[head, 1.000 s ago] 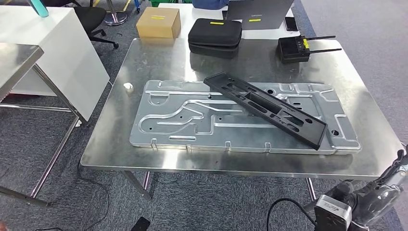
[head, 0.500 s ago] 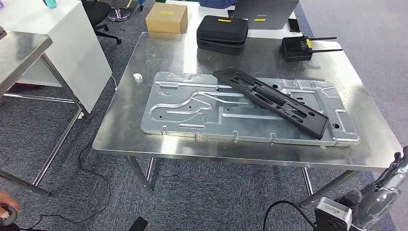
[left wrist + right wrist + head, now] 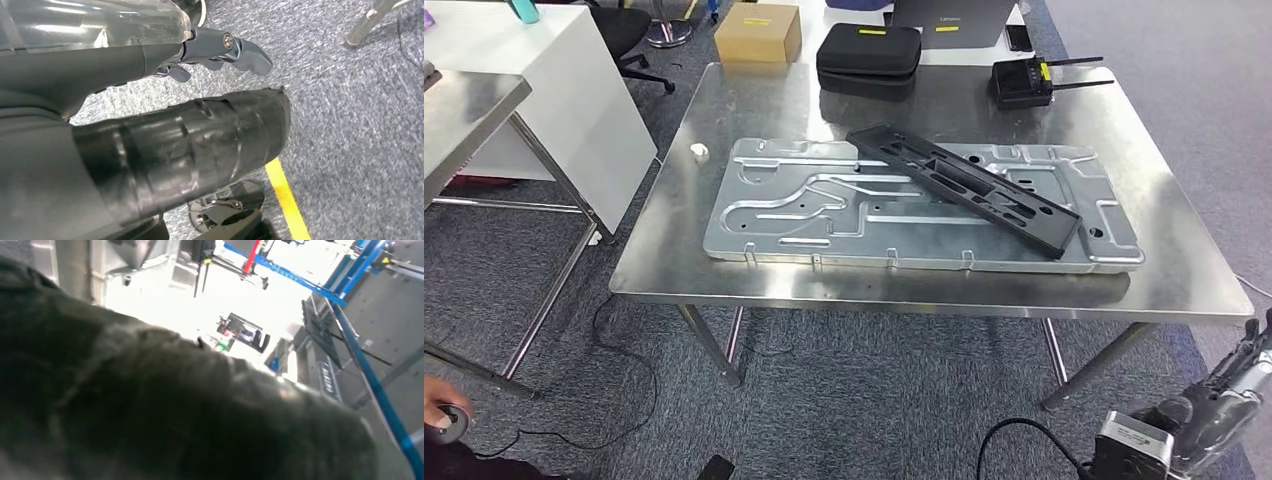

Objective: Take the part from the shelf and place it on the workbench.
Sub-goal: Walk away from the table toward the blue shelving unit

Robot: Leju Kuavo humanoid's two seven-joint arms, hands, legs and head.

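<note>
A long black frame-shaped part (image 3: 964, 185) lies slantwise on a stamped silver metal panel (image 3: 804, 215), which lies flat on the steel workbench (image 3: 1169, 265). My right hand (image 3: 1239, 385) hangs low beside the bench's near right corner, away from the part. In the right wrist view my right hand (image 3: 175, 405) is a dark blur, so how its fingers lie cannot be made out. In the left wrist view my left hand (image 3: 200, 100) hangs over grey carpet, thumb and fingers (image 3: 245, 50) apart, holding nothing.
At the bench's far edge stand a cardboard box (image 3: 759, 30), a black zip case (image 3: 869, 55) and a black radio unit with antennas (image 3: 1024, 82). A small white piece (image 3: 697, 151) lies left of the panel. A white cabinet (image 3: 554, 90) and another steel table (image 3: 464, 110) stand at left. A person's hand (image 3: 444, 410) is at lower left.
The whole picture has shifted: the camera has moved and the bench now sits higher and farther off. The part and panel lie as before. A person's hand has come in at lower left.
</note>
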